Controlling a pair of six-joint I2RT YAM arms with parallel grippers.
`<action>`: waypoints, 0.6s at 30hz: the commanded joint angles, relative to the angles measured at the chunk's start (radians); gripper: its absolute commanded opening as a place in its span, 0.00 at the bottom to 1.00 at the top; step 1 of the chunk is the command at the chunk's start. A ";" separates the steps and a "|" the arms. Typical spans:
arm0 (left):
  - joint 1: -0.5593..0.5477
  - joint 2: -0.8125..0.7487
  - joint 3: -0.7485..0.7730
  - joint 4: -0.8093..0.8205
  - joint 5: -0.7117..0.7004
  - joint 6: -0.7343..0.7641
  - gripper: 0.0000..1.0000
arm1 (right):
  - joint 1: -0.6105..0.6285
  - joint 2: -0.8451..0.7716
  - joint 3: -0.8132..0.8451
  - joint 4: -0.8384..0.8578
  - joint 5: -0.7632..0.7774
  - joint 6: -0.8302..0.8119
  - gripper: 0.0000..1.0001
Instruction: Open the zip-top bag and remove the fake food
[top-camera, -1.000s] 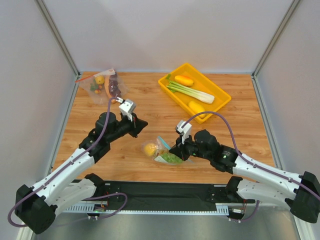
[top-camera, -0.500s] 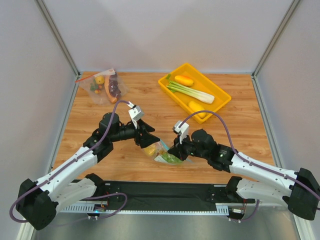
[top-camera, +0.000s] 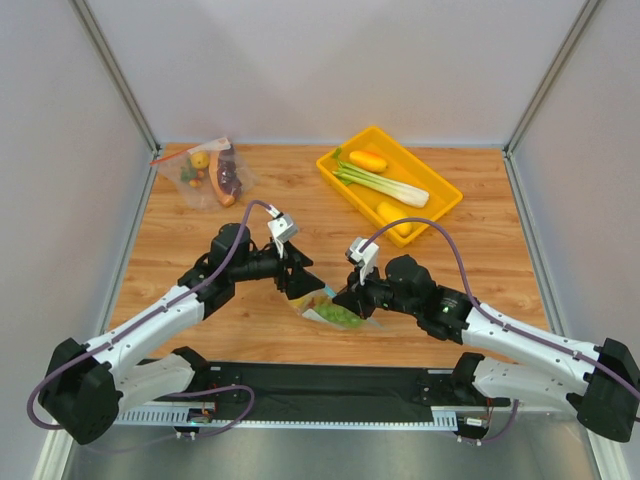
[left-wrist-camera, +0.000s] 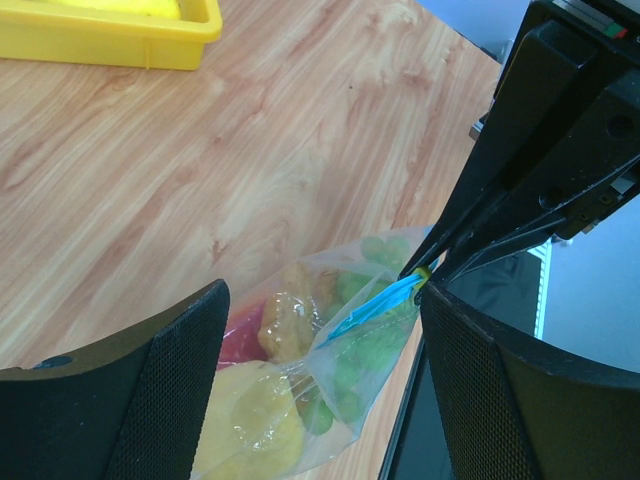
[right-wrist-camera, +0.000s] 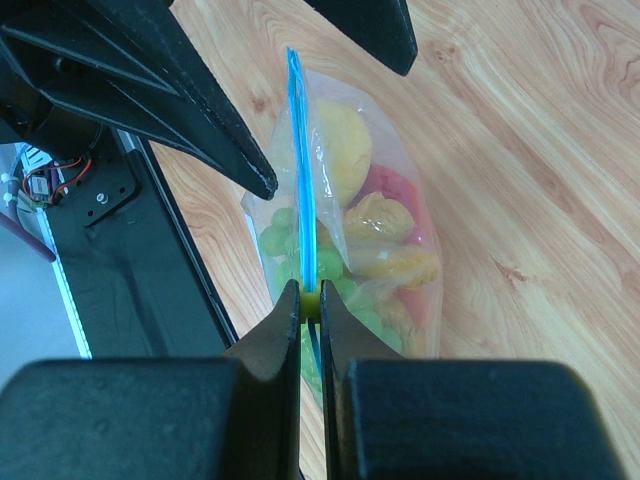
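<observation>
The zip-top bag (top-camera: 322, 305) lies on the wood table between the two arms, clear with a light-blue zip strip (right-wrist-camera: 300, 170) standing on edge. Through the plastic show the fake food: a round yellow piece (left-wrist-camera: 245, 420), green grapes, a lumpy orange piece (right-wrist-camera: 385, 250) and a red fruit (right-wrist-camera: 395, 190). My right gripper (right-wrist-camera: 311, 300) is shut on the small yellow slider at the near end of the strip. My left gripper (left-wrist-camera: 325, 340) is open, one mesh finger (left-wrist-camera: 170, 390) on each side of the bag, not touching it.
A yellow tray (top-camera: 420, 163) at the back right holds a leek and two orange-yellow pieces. Another clear bag (top-camera: 210, 175) with a red-orange strip lies at the back left. A black rail (top-camera: 330, 385) runs along the near edge.
</observation>
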 joint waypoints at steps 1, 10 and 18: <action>-0.005 0.010 0.004 0.085 0.063 0.020 0.83 | 0.001 -0.016 0.034 0.028 -0.010 0.000 0.00; -0.013 0.039 -0.004 0.082 0.177 0.012 0.59 | -0.008 0.001 0.053 0.003 0.018 -0.003 0.00; -0.039 0.085 0.012 0.061 0.221 0.018 0.60 | -0.017 0.027 0.085 -0.008 0.019 -0.014 0.00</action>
